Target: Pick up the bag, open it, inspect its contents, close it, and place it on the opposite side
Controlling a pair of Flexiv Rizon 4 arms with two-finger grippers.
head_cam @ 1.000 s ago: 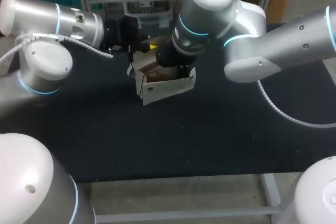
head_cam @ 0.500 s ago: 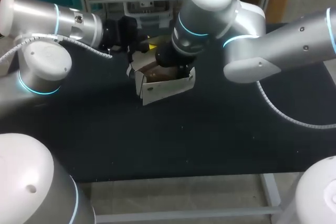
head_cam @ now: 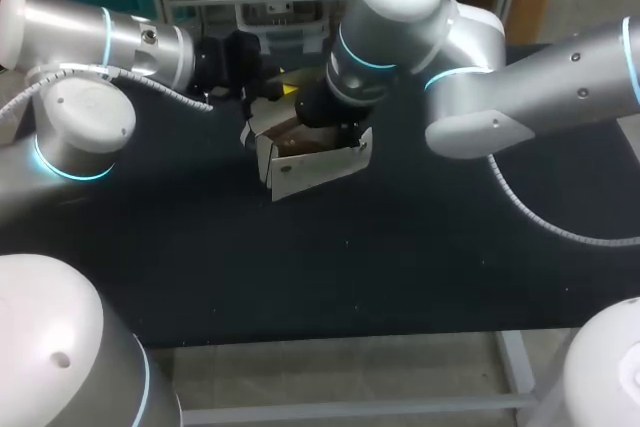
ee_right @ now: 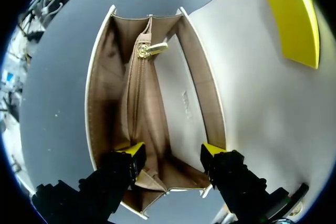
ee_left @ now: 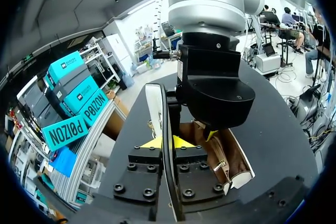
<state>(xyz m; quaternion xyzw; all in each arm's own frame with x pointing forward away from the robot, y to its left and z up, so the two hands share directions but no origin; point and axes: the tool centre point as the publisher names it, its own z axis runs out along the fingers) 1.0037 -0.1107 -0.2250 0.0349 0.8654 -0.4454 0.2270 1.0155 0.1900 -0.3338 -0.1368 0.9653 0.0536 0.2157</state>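
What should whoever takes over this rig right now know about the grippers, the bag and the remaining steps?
Left gripper: shut on the raised flap, holding it up.
Right gripper: open, tips down inside the bag, spread between its walls.
The bag stands open on the table, towards the far middle. Its tan lining and a central zipped pocket show; no loose item is visible.
Done: opened, inspection under way.
Left: close it, then place it on the opposite side.
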